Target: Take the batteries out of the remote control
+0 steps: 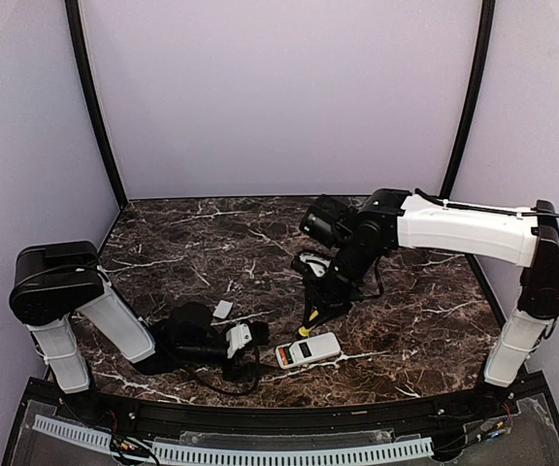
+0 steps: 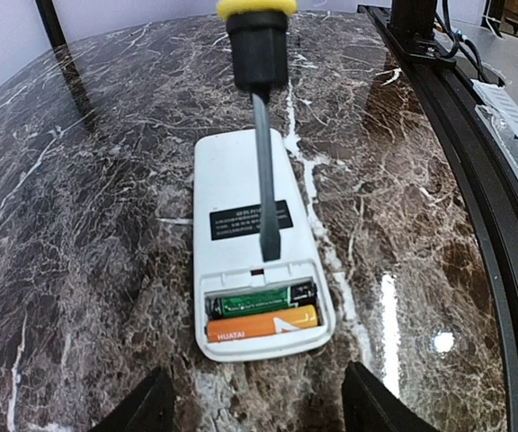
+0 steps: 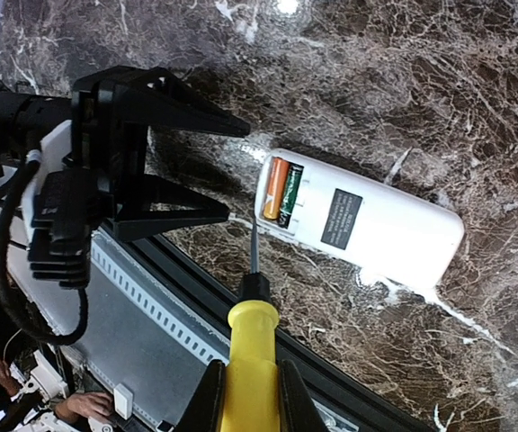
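Observation:
The white remote control lies back-up on the marble, its battery bay uncovered. Two batteries sit side by side in the bay, an orange one nearest the end and a green-and-black one behind it. My left gripper stands open just short of that end, nothing between its fingers. My right gripper is shut on a yellow-handled screwdriver. Its grey blade reaches over the remote, the tip by the bay's edge. I cannot tell whether it touches. From above, the remote lies between both grippers.
A small white square cover piece lies on the table behind the left gripper. The table's black front rail runs close along the remote's side. Purple walls enclose the back and sides.

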Robot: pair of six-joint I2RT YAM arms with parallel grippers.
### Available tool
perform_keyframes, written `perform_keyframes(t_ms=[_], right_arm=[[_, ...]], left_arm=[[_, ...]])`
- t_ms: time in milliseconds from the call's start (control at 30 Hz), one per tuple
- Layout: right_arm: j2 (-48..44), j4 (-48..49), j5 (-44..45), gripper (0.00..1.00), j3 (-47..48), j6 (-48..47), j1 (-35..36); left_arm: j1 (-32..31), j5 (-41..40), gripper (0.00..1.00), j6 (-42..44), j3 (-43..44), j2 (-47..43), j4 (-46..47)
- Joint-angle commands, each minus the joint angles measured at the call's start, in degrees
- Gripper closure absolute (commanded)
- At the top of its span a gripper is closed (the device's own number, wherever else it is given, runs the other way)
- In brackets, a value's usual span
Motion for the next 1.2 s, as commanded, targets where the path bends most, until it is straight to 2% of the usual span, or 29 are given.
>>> perform_keyframes(t_ms=[0,433,1167], right_arm=[[1.8,-2.8,2.6,1.00,2.6,1.1,1.0],[5.0,-4.5,4.2,1.00,4.4,1.7,1.9],[9.6,-3.7,6.3,1.00,7.6,3.5,2.9]], left_arm=[[-0.4,-1.5,0.36,-0.3,-0.5,0.6,2.4],[-0.4,-1.7,0.44,-1.0,0.1,3.4,5.4],[-0.4,-1.5,0.57,0.2,1.9,5.5,4.5]])
